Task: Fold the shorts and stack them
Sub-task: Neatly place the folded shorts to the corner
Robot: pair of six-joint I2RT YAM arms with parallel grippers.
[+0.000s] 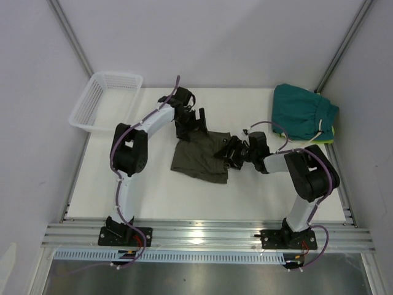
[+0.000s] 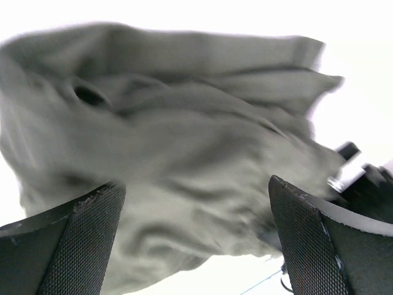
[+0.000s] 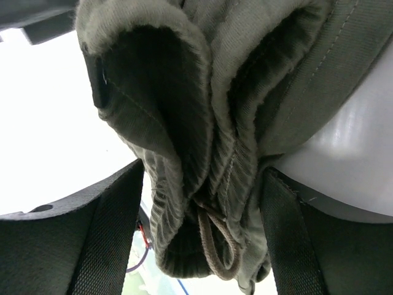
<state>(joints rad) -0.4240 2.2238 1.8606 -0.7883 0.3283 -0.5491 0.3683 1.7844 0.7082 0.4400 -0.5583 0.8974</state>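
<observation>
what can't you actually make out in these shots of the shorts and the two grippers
- Top view: the right end of the olive shorts is hidden under the right gripper.
- Left wrist view: the cloth is blurred; whether the left gripper touches it is unclear.
- Right wrist view: the top edge cuts the shorts off; only bunched waistband shows.
- Top view: the teal shorts cover most of something yellow-green beneath.

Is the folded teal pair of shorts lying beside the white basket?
No, the teal shorts lie at the far right corner, while the basket stands at the far left.
</observation>
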